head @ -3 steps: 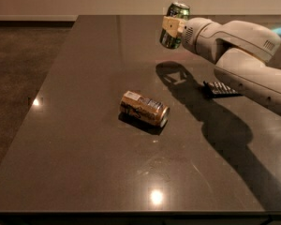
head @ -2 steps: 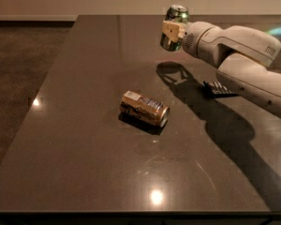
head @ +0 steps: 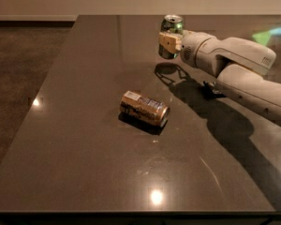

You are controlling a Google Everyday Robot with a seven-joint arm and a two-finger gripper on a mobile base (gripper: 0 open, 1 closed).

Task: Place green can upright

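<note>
Your green can [head: 172, 25] is upright over the far part of the table [head: 84, 125], clamped at mid-height by the gripper [head: 169, 42], with its shadow on the tabletop below. The arm [head: 234, 64] reaches in from the right, stretched leftward. The gold can [head: 144, 108] lies on its side, well apart.

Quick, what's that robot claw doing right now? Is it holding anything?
Gripper: shut on the green can, holding it upright above the far side of the table.
</note>
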